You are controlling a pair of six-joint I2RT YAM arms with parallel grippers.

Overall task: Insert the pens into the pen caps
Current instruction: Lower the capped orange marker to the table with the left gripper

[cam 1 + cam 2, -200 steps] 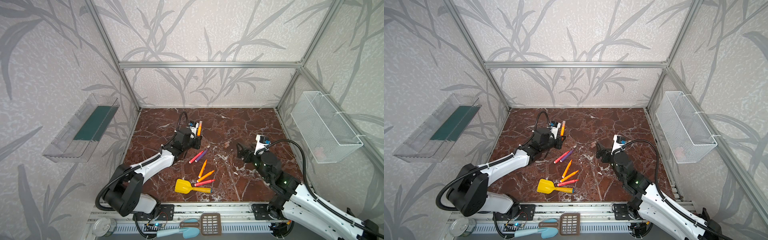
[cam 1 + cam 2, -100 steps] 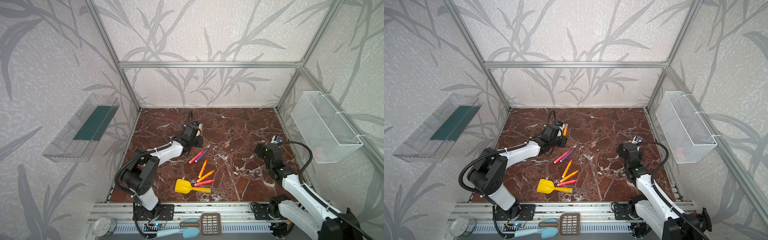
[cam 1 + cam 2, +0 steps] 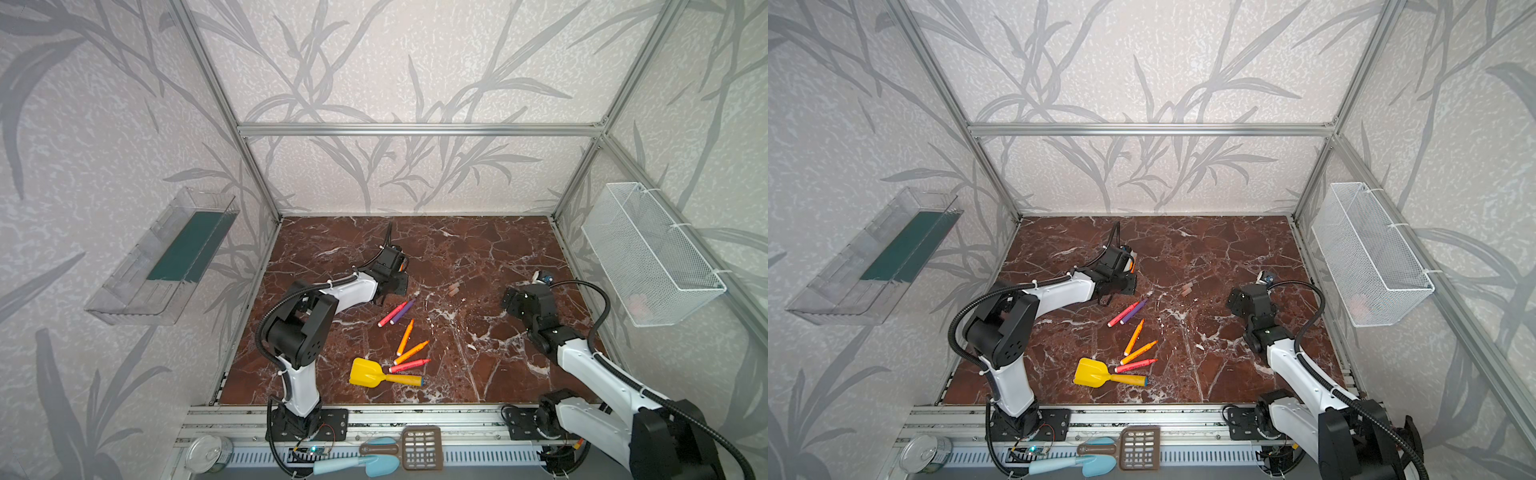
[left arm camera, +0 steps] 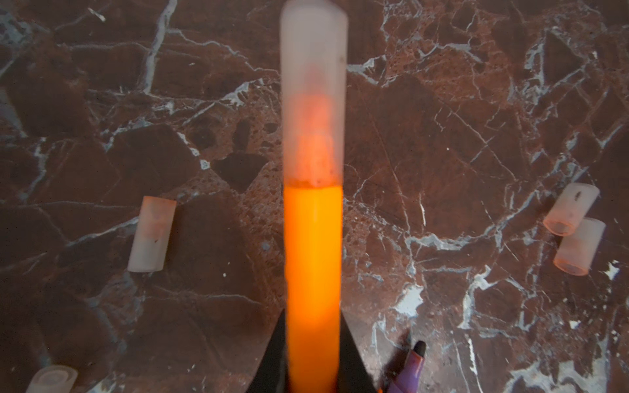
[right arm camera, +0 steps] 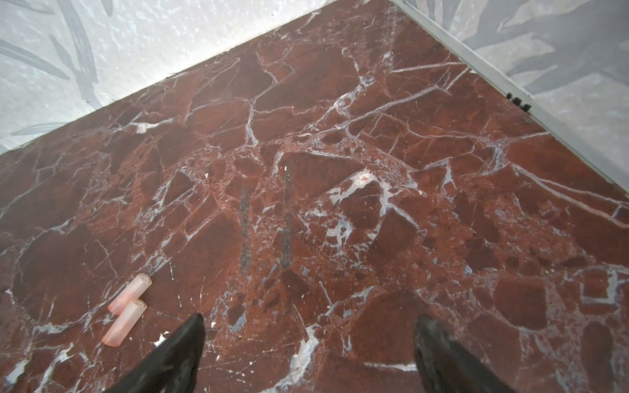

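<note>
Marble tabletop [image 3: 478,249]: capped orange pen [image 4: 313,255] is clamped by left gripper [image 4: 313,343]; two pen caps [image 5: 129,294] are laid between it and spread, empty right gripper [image 5: 309,326].

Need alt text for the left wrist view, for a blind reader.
The shut left pincer holds an orange pen whose tip sits inside a pale see-through cap, over a red-brown marble table. Four loose caps lie on it, two side by side, and a purple pen pokes in beside the pincer.
</note>
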